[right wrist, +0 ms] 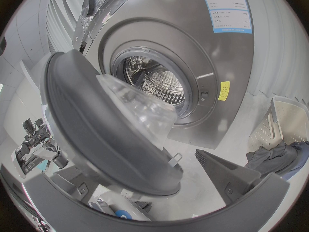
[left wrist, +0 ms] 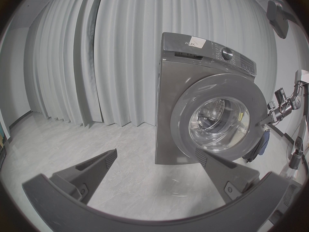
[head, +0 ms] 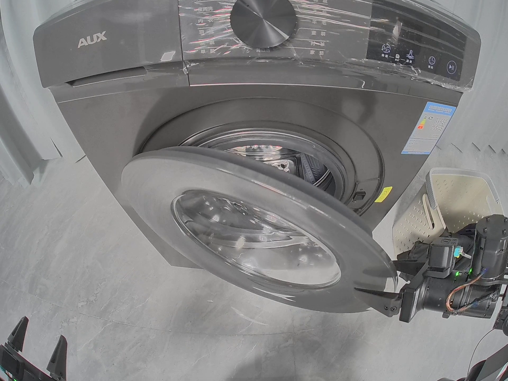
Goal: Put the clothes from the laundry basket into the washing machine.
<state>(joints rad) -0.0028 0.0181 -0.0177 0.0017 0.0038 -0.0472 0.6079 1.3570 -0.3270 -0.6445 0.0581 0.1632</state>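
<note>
Washing machine (head: 106,112): we see 1 grey front-loader standing on the floor, with its front toward us.
Door (head: 159,186): the round door is hinged on the robot's left and swung partly open. Its clear glass bowl bulges toward the machine's opening.
Drum (right wrist: 161,81): behind the door we see the perforated steel drum through the uncovered part of the opening.
Right gripper (head: 375,277): it is at the door's free edge, on the side away from the hinge. Its 2 fingers are spread wide, with the door's rim between them. We cannot tell whether either finger touches the rim.
Left gripper (head: 42,330): it hangs low on the robot's left, well apart from the machine. Its 2 fingers are spread wide with nothing between them, and they point toward the door.
Laundry basket (head: 465,197): the cream perforated basket sits on the floor just beside the machine, on the robot's right. It stands upright, and we look down into its open mouth.
Clothes (right wrist: 273,157): the dark grey and blue pieces lie bunched at the basket's near end, outside the machine and behind the right gripper.
Control panel (head: 418,43): it runs along the top front under clear plastic film, with 1 round dial (head: 263,18) at its middle.
Stickers: 1 blue-edged label (head: 429,128) and 1 small yellow tag (head: 383,194) sit on the front, to the right of the opening.
Floor (head: 79,271): pale grey stone-look tiles.
Curtain (left wrist: 122,65): pale pleated fabric hangs behind the machine.
</note>
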